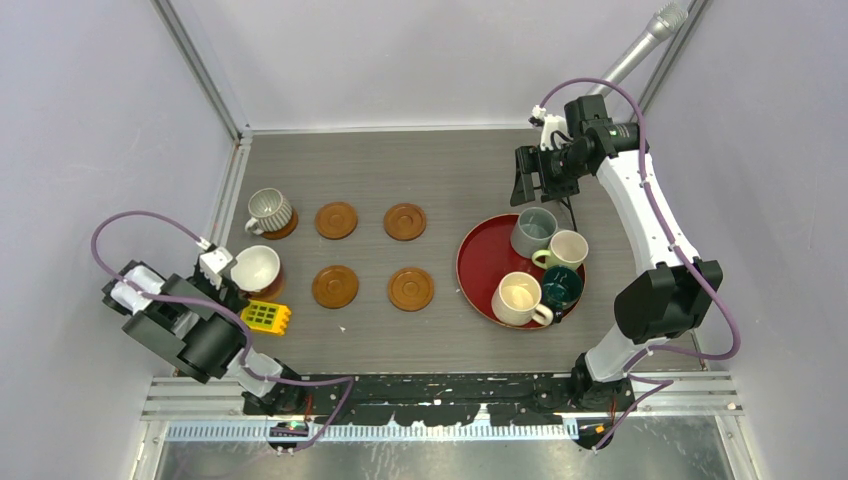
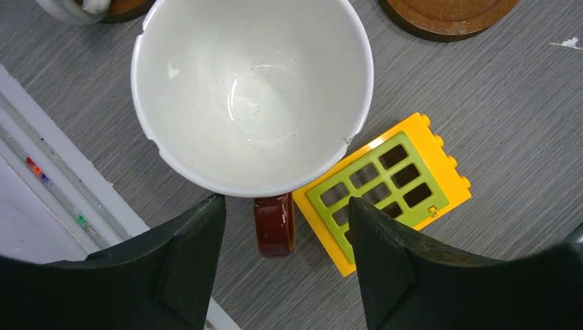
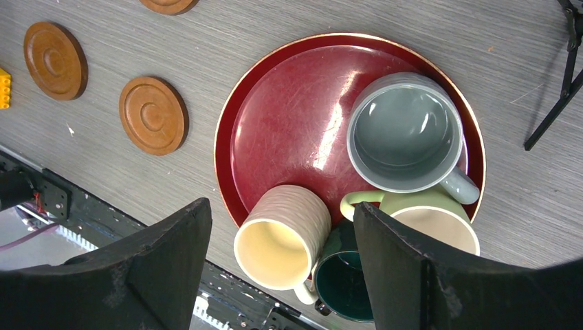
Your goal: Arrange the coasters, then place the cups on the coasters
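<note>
In the left wrist view a white cup [image 2: 252, 89] stands upright, its glossy brown handle [image 2: 275, 223] pointing into the gap of my left gripper [image 2: 285, 206]. The jaws are open and stand clear of the handle on both sides. From above, this cup [image 1: 256, 268] sits at the table's left, near a ribbed cup [image 1: 270, 212] on a coaster. Four bare coasters [image 1: 336, 220] [image 1: 405, 221] [image 1: 335, 286] [image 1: 411, 288] form a square. My right gripper [image 1: 528, 185] hangs open and empty above the red tray [image 1: 475, 262], which holds grey-blue [image 3: 405, 130], cream [image 3: 282, 237], pale green [image 3: 430, 220] and dark teal [image 3: 344, 282] cups.
A yellow and green toy plate [image 2: 385, 189] lies flat beside the white cup's handle, under my left gripper's right finger. A pale metal rail [image 2: 62, 185] runs along the table's left edge. A thin black stand [image 3: 557, 89] rises beyond the tray.
</note>
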